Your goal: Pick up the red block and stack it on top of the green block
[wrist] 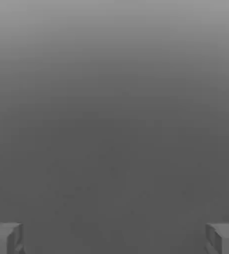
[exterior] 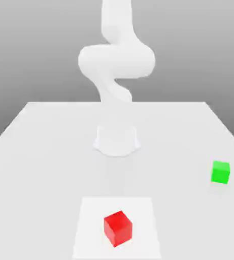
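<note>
The red block (exterior: 118,228) is a small glossy cube resting on a paler square patch (exterior: 88,223) near the table's front edge in the exterior view. The green block (exterior: 221,172) stands alone on the table toward the exterior view's right, farther back than the red one and well apart from it. In the hand view my gripper (wrist: 114,238) is open, its two grey fingertips (wrist: 4,238) far apart with nothing between them against a plain grey backdrop. Neither block is touched by anything.
The white arm (exterior: 116,61) rises from its round base (exterior: 117,139) at the middle of the white table (exterior: 47,152) and bends upward out of the picture. The table's far edge runs behind the base.
</note>
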`<act>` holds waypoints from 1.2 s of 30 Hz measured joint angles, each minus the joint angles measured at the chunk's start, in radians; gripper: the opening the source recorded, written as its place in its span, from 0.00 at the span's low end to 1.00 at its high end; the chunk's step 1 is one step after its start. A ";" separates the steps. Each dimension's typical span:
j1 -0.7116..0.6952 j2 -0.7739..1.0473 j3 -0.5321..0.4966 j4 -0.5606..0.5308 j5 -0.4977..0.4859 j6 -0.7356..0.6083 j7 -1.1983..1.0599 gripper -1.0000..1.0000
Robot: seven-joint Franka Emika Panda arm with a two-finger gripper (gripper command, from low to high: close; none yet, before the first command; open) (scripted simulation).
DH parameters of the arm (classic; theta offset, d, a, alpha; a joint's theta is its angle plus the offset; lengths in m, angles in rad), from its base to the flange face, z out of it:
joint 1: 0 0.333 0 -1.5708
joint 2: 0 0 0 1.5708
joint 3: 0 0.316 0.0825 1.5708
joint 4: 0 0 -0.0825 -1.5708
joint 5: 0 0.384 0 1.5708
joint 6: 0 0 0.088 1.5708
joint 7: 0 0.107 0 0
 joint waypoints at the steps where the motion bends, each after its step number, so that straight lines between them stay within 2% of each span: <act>1: -0.017 0.039 0.017 -0.013 -0.005 0.018 0.047 0.50; 8: -0.130 0.296 0.126 -0.098 -0.043 0.136 0.355 0.50; 15: -0.197 0.552 0.189 -0.181 -0.093 0.252 0.668 0.50; 23: -0.188 0.833 0.181 -0.270 -0.080 0.394 0.959 0.50; 28: -0.132 1.013 0.108 -0.249 -0.164 0.536 1.042 0.50; 29: -0.123 1.034 0.096 -0.246 -0.174 0.553 1.050 0.00; 36: -0.124 1.031 0.098 -0.247 -0.173 0.553 1.049 0.00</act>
